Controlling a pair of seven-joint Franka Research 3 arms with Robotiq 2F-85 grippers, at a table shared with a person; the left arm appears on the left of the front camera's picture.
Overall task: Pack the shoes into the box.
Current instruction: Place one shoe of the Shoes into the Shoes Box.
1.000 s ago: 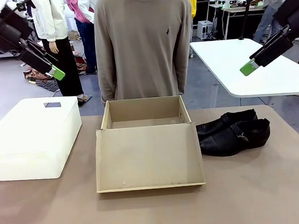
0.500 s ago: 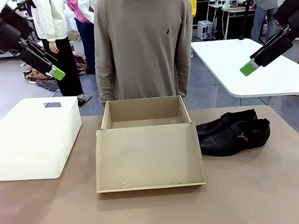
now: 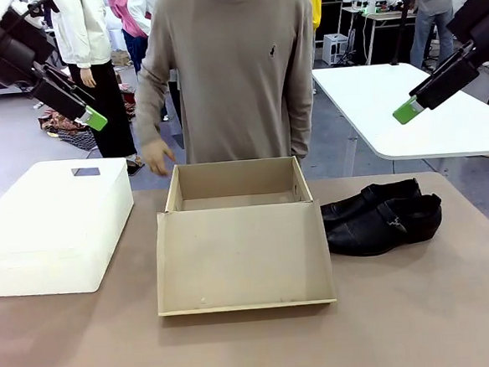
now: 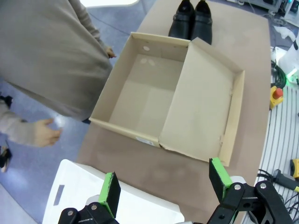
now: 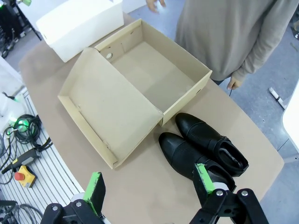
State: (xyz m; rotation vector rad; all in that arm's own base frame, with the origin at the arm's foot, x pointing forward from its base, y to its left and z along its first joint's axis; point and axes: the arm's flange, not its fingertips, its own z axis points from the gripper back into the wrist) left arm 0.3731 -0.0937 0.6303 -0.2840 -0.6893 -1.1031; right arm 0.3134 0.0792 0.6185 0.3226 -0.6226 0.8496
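Note:
The pair of glossy black shoes (image 3: 381, 218) (image 4: 191, 19) (image 5: 202, 146) lies side by side on the brown table, just right of the box. The tan cardboard box (image 3: 237, 197) (image 4: 154, 95) (image 5: 154, 74) stands open and empty at the table's middle, its flap lid (image 3: 243, 255) laid flat toward me. My left gripper (image 3: 89, 119) (image 4: 166, 184) hangs open high above the table's left side. High at the right, my right gripper (image 3: 407, 109) (image 5: 152, 179) is open too, above the shoes. The person's hand (image 3: 156, 160) reaches toward the box's far left corner.
A larger white rounded box (image 3: 54, 224) (image 4: 93, 198) (image 5: 79, 21) sits at the table's left. The person in a beige sweater (image 3: 235, 66) stands behind the box at the far edge. A white table (image 3: 415, 108) stands beyond at the right.
The person's arm has swung out and its hand has come up beside the box's far left corner. Both arms, the shoes and the box have stayed still.

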